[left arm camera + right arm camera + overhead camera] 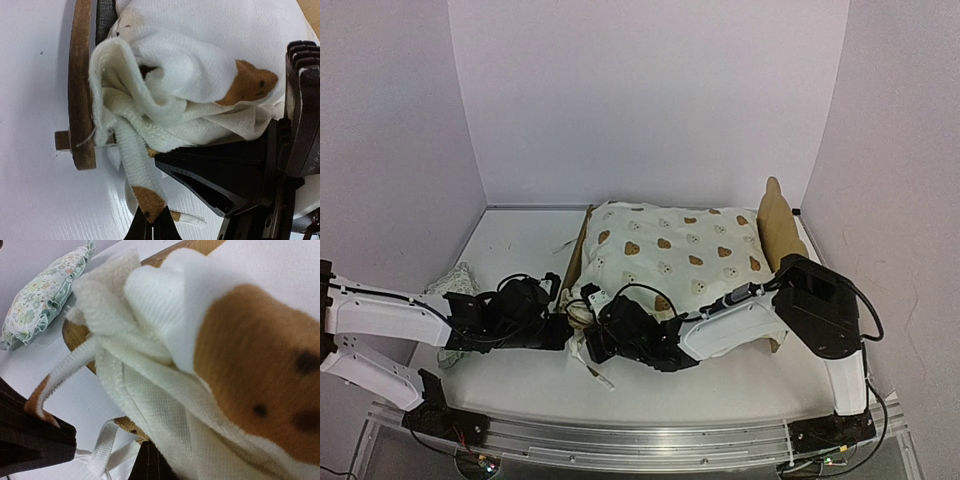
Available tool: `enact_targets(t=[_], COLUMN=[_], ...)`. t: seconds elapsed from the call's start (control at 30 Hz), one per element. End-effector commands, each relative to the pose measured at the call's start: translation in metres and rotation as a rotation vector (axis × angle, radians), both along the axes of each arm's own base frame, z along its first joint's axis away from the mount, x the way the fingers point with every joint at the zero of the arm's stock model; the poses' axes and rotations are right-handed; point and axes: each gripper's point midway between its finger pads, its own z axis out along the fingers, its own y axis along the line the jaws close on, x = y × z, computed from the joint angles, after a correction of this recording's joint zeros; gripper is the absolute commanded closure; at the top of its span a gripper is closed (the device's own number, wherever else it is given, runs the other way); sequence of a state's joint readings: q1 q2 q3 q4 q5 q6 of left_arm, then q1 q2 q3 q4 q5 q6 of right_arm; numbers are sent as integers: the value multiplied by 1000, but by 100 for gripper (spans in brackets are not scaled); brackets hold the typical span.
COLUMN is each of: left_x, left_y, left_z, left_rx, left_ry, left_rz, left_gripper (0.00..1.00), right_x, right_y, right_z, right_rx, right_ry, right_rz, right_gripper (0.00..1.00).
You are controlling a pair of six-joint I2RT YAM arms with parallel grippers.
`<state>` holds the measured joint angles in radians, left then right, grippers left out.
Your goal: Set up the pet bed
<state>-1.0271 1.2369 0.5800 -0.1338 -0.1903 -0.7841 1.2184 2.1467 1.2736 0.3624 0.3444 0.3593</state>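
The pet bed [780, 235] is set across the back half of the table [520, 240], from the middle to close by the right edge. Its rounded headboard [773, 205] is turned toward the right edge and its low footboard [81, 85] toward the left. A strip of the dark grey base [105, 17] is seen just inside the footboard.

Nearly all of the frame is hidden by the cream bear-print cover [675, 250], which is spread over the top. At the front corner of the footboard the cover is bunched into thick folds that hang over the wood.

From this bunch a narrow white tie [132, 160] with a brown tip is drawn down. The tie is pinched at its tip between the closed fingers of the left gripper [150, 227], which is held low over the table just in front of the footboard.

The right gripper [170, 164] is placed beside it, to its right, with its tips pressed against the underside of the bunched fabric. Its jaws are closed. Whether cloth is caught between them cannot be told, as the fingertips are covered by the folds.

A second white strap [102, 447] is seen lying looped on the table below the bunch.

The small floral ruffled pillow [40, 295] is lying on the table near the left edge, well apart from the bed.
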Motion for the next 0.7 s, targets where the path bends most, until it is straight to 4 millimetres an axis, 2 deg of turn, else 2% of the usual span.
enact_targets(t=[0.0, 0.47, 0.67], left_x=[2, 4, 2], left_y=[-6, -4, 1], left_z=[19, 24, 22], left_rx=[-49, -40, -36], left_ry=[-10, -3, 11], left_rz=[-3, 29, 44], left_gripper=[100, 98, 86], right_x=[-10, -17, -19], right_y=[22, 38, 42], right_z=[15, 24, 24], right_rx=[106, 311, 367], right_ry=[-62, -157, -186], right_rz=[130, 256, 309], right_gripper=[100, 100, 100])
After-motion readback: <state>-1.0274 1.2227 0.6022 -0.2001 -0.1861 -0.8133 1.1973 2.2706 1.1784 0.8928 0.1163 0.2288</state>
